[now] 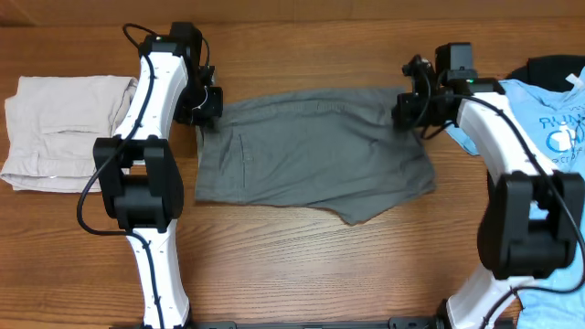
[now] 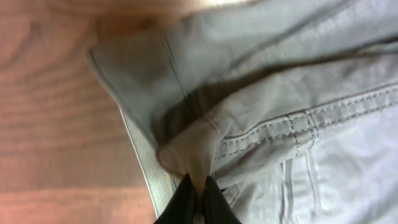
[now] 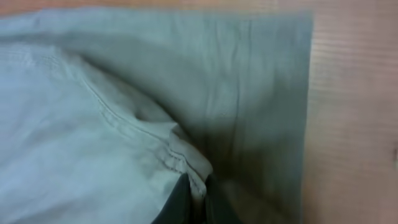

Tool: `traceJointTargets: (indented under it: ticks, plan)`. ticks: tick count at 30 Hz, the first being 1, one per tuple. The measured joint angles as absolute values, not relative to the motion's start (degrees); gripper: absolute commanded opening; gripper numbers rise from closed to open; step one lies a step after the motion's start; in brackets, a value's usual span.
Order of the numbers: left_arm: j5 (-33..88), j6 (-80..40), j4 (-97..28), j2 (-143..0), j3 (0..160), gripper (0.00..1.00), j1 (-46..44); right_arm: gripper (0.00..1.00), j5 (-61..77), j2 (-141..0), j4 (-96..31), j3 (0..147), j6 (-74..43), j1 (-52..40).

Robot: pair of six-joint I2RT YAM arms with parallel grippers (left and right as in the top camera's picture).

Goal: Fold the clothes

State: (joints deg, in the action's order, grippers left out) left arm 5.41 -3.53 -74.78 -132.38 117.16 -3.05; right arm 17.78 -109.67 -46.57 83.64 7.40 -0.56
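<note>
Grey shorts lie spread across the middle of the wooden table. My left gripper is shut on the shorts' top-left corner; the left wrist view shows the fingers pinching a fold of grey fabric by a stitched seam. My right gripper is shut on the shorts' top-right corner; the right wrist view shows the fingers clamping a hemmed edge of the cloth.
Folded beige trousers lie at the far left. A light blue printed T-shirt lies at the right edge with a dark garment behind it. Bare wood runs along the front of the table.
</note>
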Motion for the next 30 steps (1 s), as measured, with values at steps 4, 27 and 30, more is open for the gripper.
traceJointTargets:
  ticks: [4,27,30]
  plan:
    - [5.63,-4.38,-78.61,-130.26,117.16,0.04,-4.47,0.04,17.93,-107.61,-58.37,83.81,5.69,-0.56]
    - [9.47,-8.49,-82.41,-127.26,99.11,0.04,-14.39,0.04,20.91,-107.57,-66.52,71.09,-7.94,-1.58]
    - [9.5,-8.69,-78.94,-127.24,95.48,0.04,-14.26,0.04,20.91,-107.57,-61.71,67.83,-10.04,-1.89]
